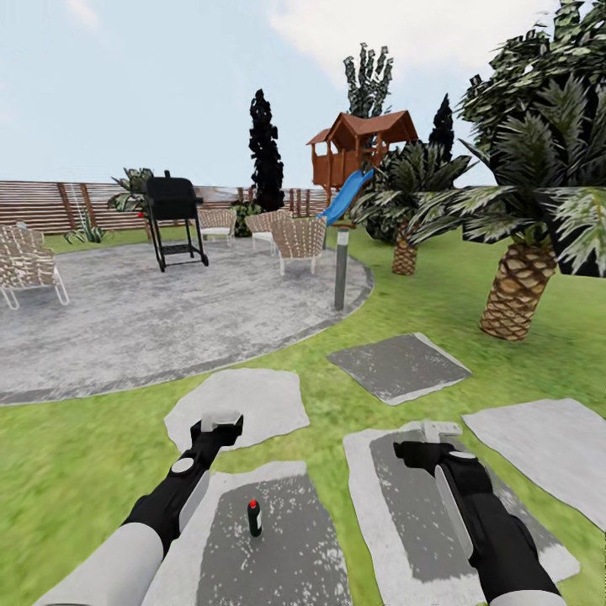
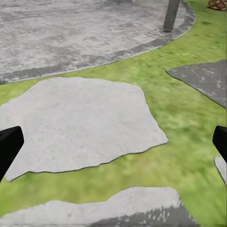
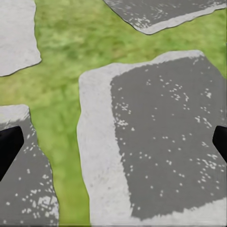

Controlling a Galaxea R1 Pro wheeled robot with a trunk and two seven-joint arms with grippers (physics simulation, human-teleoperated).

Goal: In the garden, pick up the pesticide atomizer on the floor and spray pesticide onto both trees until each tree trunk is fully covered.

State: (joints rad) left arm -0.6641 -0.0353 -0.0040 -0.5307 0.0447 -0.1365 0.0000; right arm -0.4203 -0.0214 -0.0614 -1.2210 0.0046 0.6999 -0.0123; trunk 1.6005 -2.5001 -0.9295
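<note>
At lower left, the left tool (image 1: 220,423) hangs wide open and empty over a pale paving slab (image 1: 240,404). Below it, at bottom centre, the pesticide atomizer (image 1: 254,517) stands upright on a darker slab (image 1: 286,547), likely the next reach. At lower right, the right tool (image 1: 433,439) is also spread and empty.

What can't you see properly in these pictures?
- Small dark bottle with a red top, head view: too small to tell what kind it is.
- Left hand, left wrist view: just the fingertips peek in from the edges.
- Right hand, right wrist view: same.
- Palm, head view: its fronds are cut off by the edge.
- Chair, head view: cut off by the edge.
</note>
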